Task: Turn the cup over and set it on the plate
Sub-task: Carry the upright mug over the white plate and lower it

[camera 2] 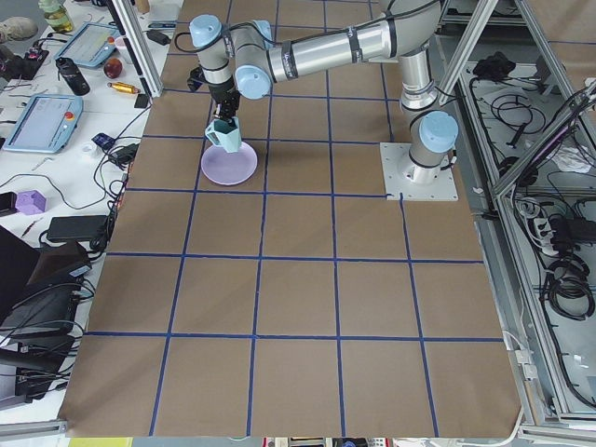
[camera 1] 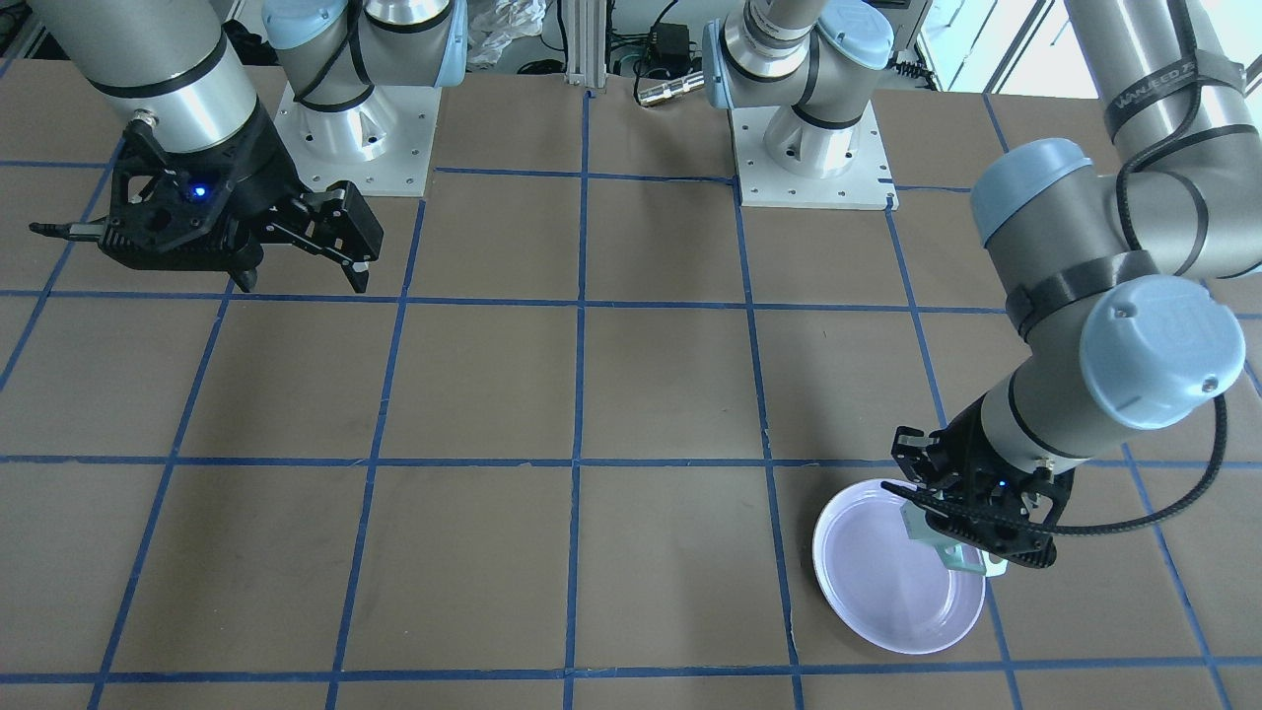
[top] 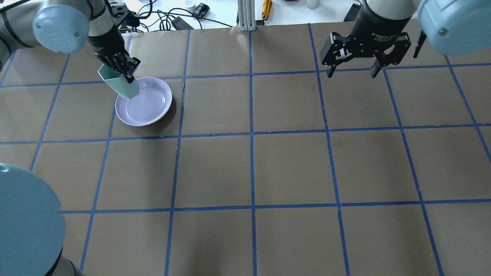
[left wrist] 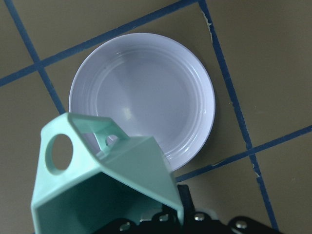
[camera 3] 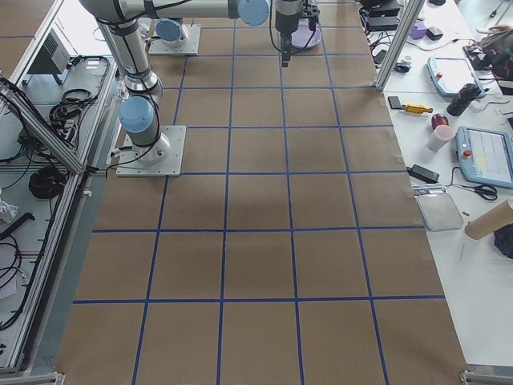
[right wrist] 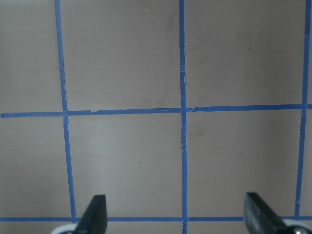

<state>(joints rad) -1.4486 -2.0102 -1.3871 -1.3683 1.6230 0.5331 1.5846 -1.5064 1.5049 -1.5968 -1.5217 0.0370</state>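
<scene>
The left gripper (top: 123,73) is clamped on the cup (top: 126,86), gripping it at its rim end. The cup hangs tilted, with its open end up by the fingers and its base lower, over the far-left rim of the plate (top: 159,111). The handle (left wrist: 58,151) points away from the gripper body. There is no contact between cup base and plate.

The plate rests flat on the table (top: 291,168) in the far-left part of the taped grid. Its left rim lies just beside a blue tape line (top: 111,126). The plate's floor (left wrist: 156,92) is bare, with open surface on the near side of the cup.

The right gripper (top: 352,72) hangs above the far-right part of the table, jaws spread wide and holding nothing. Its fingers (right wrist: 95,217) frame bare paper and tape lines below. It stands well apart from the plate, with several grid squares of bare table between the two arms.
</scene>
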